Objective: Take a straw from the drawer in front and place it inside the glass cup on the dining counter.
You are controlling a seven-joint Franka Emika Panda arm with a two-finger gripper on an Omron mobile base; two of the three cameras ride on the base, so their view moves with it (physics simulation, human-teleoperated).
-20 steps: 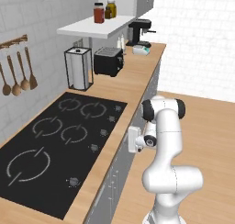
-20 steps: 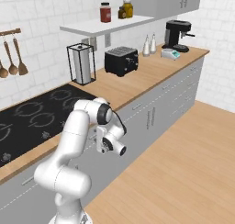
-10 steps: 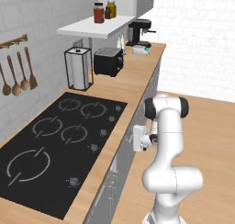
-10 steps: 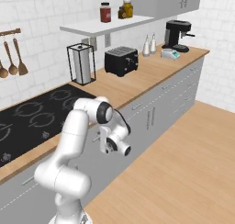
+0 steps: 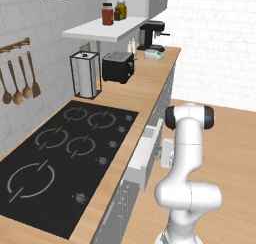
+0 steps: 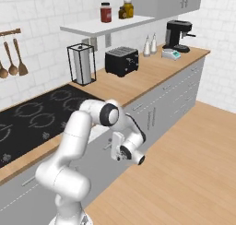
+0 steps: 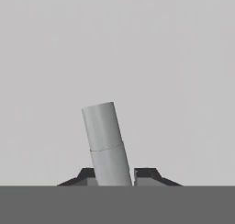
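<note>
The long wooden table with the black cooktop runs along the tiled wall. Both base views frame it as they did a second ago, so the base has not driven. The white arm bends down over the table's front edge. In the left base view its hand now stands slightly farther out from the grey fronts than it did a second ago. The drawer sits just under the table edge beside the cooktop, its pale front level with the hand. It has begun to slide out. What has also changed is the grip. In the hand view a pale grey round bar, which we take to be the drawer's handle, rises tilted against the flat grey front. The fingers, open a second ago, are now drawn in tight against both its sides, so they hold the bar. We judge the first step secured: the drawer can be pulled open. The straw and the cup are not yet dealt with.
</note>
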